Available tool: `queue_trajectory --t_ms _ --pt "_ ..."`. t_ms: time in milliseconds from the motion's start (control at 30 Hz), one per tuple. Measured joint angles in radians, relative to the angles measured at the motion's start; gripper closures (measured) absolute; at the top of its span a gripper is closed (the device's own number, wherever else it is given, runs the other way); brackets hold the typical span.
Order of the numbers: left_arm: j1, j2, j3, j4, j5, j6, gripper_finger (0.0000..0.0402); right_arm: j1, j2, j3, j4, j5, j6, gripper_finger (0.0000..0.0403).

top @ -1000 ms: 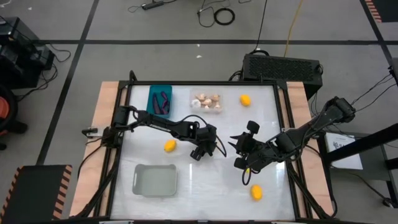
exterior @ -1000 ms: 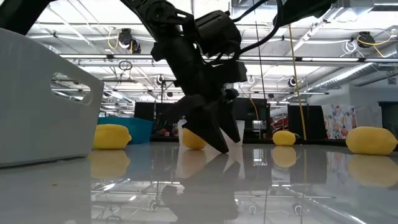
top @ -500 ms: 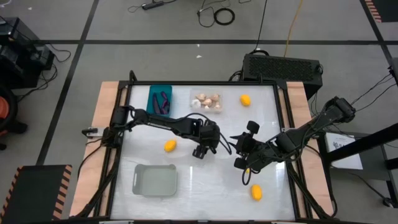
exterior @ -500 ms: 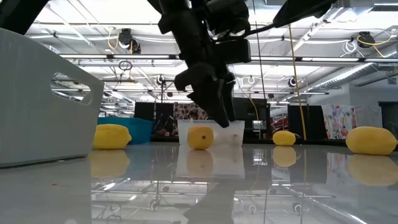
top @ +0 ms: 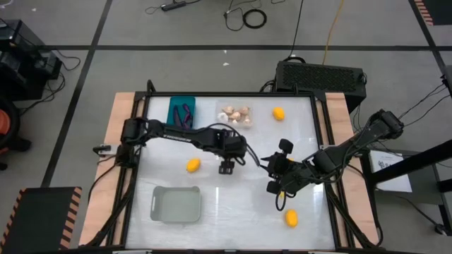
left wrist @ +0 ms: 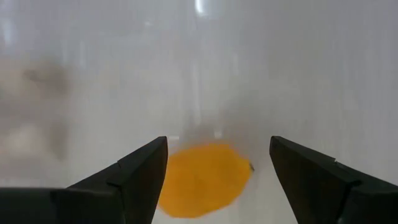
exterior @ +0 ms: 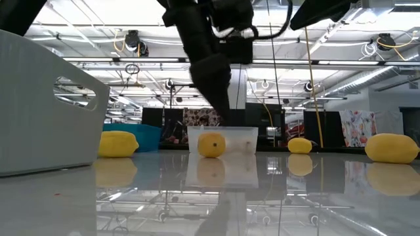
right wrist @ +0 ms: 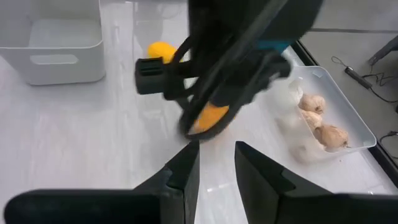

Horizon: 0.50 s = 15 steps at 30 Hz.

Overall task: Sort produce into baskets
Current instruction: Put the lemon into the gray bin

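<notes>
Two end effectors are over the middle of the white counter (top: 233,212). The left end effector (top: 227,168) is raised off the surface with its fingers spread wide; its wrist view shows a yellow-orange oval (left wrist: 202,179) lying on the counter directly below the gap, untouched by either finger. The same piece appears in the low view (exterior: 211,145) resting on the counter under the raised arm.

The right end effector (top: 272,173) sits just beside the left one, on its right. Its fingers (right wrist: 180,176) stand apart by a narrow gap with nothing between them.

Outward from the left end effector: a second yellow oval (top: 192,165) lies near it on the left. The clear basket (top: 235,116) of pale garlic bulbs (right wrist: 322,127) is beyond it toward the far edge, with the teal basket (top: 181,113) holding purple eggplants (top: 186,116) beside that. A third yellow oval (top: 279,113) lies to the right of the clear basket. The pale grey basket (top: 176,204) stands toward the near left. A fourth yellow oval (top: 290,218) lies near the right end effector, toward the near edge.
</notes>
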State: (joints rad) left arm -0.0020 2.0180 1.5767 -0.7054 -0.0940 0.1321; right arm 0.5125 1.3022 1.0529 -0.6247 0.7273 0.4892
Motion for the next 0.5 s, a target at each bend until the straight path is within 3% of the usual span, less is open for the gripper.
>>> queue_trajectory --t_ms 200,500 --pt "0.002 -0.09 0.001 -0.055 -0.107 -0.161 0.0112 0.0 0.0 0.0 0.0 0.0 0.025 0.031" --pt "0.041 -0.17 0.001 -0.152 -0.119 -0.589 0.0112 0.0 0.0 0.0 -0.006 -0.025 0.083 0.031"
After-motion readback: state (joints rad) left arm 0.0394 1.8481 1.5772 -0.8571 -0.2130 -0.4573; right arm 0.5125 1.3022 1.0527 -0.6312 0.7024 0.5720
